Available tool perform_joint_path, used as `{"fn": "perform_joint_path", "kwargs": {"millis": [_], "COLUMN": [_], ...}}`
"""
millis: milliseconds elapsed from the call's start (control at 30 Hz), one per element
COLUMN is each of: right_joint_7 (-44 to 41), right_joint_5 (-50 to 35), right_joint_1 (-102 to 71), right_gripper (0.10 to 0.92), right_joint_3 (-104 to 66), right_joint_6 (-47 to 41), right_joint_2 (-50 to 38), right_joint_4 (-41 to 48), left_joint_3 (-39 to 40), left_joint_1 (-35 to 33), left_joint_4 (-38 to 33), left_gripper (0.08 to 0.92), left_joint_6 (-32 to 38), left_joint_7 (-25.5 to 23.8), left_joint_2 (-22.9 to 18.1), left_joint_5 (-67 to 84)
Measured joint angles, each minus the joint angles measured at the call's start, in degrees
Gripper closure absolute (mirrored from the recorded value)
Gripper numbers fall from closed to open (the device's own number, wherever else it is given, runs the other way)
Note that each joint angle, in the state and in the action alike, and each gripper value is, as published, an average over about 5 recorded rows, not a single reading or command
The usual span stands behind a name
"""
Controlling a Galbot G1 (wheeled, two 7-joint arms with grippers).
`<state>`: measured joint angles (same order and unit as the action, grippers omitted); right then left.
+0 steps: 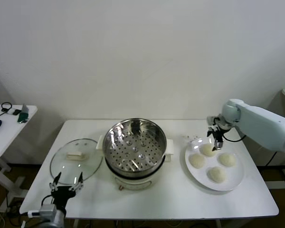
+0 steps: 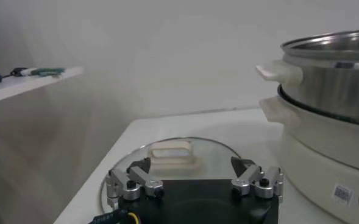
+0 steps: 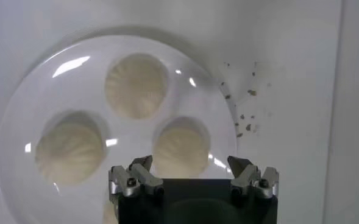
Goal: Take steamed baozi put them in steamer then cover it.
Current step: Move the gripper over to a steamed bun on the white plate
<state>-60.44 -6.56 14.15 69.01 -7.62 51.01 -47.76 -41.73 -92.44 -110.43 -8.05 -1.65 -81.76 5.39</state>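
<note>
Four cream-white baozi lie on a white plate point(image 1: 232, 179) at the right; the back one point(image 1: 208, 149) sits just under my right gripper point(image 1: 215, 143), which hangs open above it. In the right wrist view that gripper point(image 3: 191, 163) is open over the nearest baozi point(image 3: 180, 146), with two more point(image 3: 136, 84) point(image 3: 69, 151) beyond. The steel steamer point(image 1: 134, 145) stands empty mid-table on its white base. The glass cover point(image 1: 76, 159) lies flat on the table to its left. My left gripper point(image 1: 66, 183) is open near the front edge, just before the cover point(image 2: 173, 159).
A side table point(image 1: 4, 126) with small items stands to the far left. Crumbs point(image 3: 246, 112) lie on the table next to the plate. The steamer's side handle point(image 2: 280, 72) juts toward the cover.
</note>
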Motion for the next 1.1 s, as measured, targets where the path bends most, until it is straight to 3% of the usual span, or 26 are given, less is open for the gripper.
{"fn": "perform_joint_path", "kwargs": {"millis": [533,900,1100], "right_joint_7": [0.12,-0.74,-1.44], "right_joint_5": [2.93,3.45,3.22], "right_joint_1": [-3.99,-4.33,-3.47], "right_gripper": [0.21,0.344,0.355], "right_joint_3": [-5.38,-6.6,-6.2], "right_joint_6": [1.17,1.94,2.7], "right_joint_2": [3.38,4.15,3.84], "right_joint_4": [6.66,8.61,8.24], "left_joint_3": [0.37,0.1,0.02], "left_joint_1": [0.3,0.62,0.85], "left_joint_4": [0.61,0.44,0.75], "left_gripper": [0.177,0.177,0.177], "left_joint_6": [0.26,-0.22,-0.42], "left_joint_7": [0.08,0.24,0.4], "left_joint_2": [-0.09,-0.14,-0.13], "left_joint_5": [-0.34,-0.38,-0.4]}}
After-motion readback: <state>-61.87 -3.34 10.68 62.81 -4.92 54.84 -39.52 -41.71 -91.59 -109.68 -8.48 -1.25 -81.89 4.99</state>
